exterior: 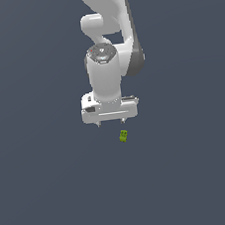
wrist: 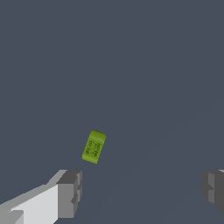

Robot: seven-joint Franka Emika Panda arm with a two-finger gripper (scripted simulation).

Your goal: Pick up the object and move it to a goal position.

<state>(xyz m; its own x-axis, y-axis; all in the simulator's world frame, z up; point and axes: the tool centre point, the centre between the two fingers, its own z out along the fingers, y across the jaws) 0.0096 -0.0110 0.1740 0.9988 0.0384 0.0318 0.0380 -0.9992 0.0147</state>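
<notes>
Clearly approach: the tool (exterior: 111, 121) hangs released, near the object (exterior: 123, 136) but not over it; next, centre and descend.

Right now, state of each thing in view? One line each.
gripper: jaws open wide, nothing between them, not touching the block.
lime-green block: free on the dark surface, lying flat with its marked face up, ahead of the fingers and nearer one of them; not grasped.
arm: reaching down, wrist pointing at the surface.
</notes>
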